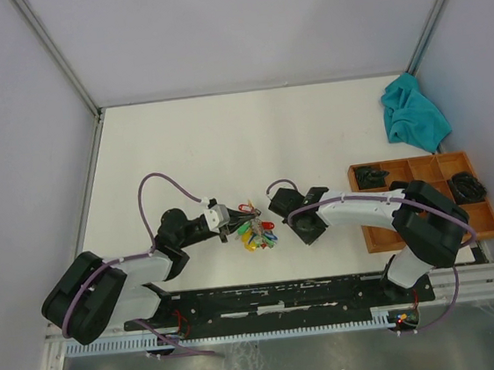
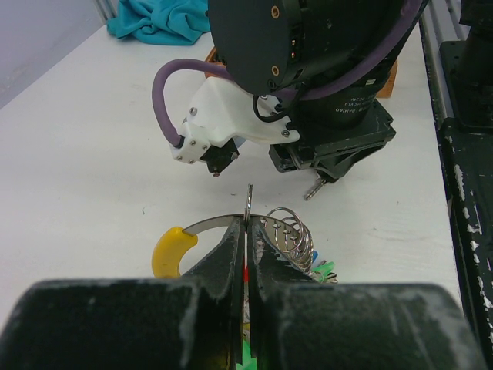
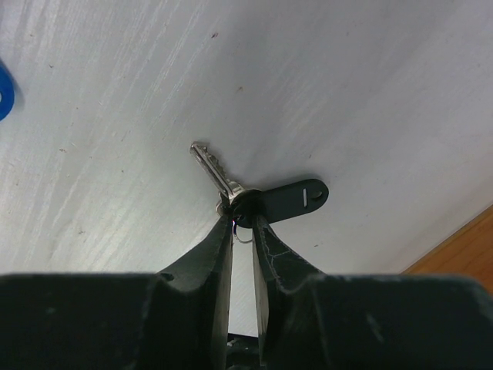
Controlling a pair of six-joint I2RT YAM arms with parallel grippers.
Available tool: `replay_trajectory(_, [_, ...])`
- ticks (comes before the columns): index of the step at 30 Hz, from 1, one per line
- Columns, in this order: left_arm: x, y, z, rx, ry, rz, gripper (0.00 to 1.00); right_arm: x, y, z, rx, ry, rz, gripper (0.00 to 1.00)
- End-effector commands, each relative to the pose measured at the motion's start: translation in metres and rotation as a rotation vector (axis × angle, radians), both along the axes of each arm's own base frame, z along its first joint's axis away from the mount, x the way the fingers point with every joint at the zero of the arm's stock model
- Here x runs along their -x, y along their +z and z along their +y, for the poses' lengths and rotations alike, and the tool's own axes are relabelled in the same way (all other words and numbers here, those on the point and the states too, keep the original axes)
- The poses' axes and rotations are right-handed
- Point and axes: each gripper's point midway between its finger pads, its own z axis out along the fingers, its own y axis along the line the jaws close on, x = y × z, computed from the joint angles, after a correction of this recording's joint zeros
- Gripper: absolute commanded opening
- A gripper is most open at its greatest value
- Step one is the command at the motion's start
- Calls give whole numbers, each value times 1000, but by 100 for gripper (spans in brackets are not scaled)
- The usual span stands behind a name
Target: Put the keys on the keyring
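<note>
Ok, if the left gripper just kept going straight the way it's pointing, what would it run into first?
Most likely the right arm's wrist housing, which fills the view dead ahead of the left gripper, itself shut on the keyring. Depth is hard to judge, so how soon is unclear.

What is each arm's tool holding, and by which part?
The left tool pinches the keyring by its silvery metal ring. The right tool pinches the black key where its metal blade meets its plastic head.
</note>
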Motion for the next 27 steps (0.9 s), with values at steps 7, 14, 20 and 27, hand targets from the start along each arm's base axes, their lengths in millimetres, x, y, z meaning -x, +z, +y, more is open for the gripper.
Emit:
replay_trajectory(7, [-2, 22, -1, 45, 4, -74, 3, -4, 5, 0, 10, -29, -21, 28])
replay_trajectory(14, [-2, 22, -1, 47, 5, -77, 3, -2, 2, 0, 18, -29, -1, 10])
replay_trajectory(20, [-1, 24, 0, 50, 4, -81, 3, -14, 20, 23, -116, -4, -62, 1])
replay_trajectory(27, [0, 26, -1, 54, 2, -81, 3, -37, 54, 50, -361, -35, -161, 0])
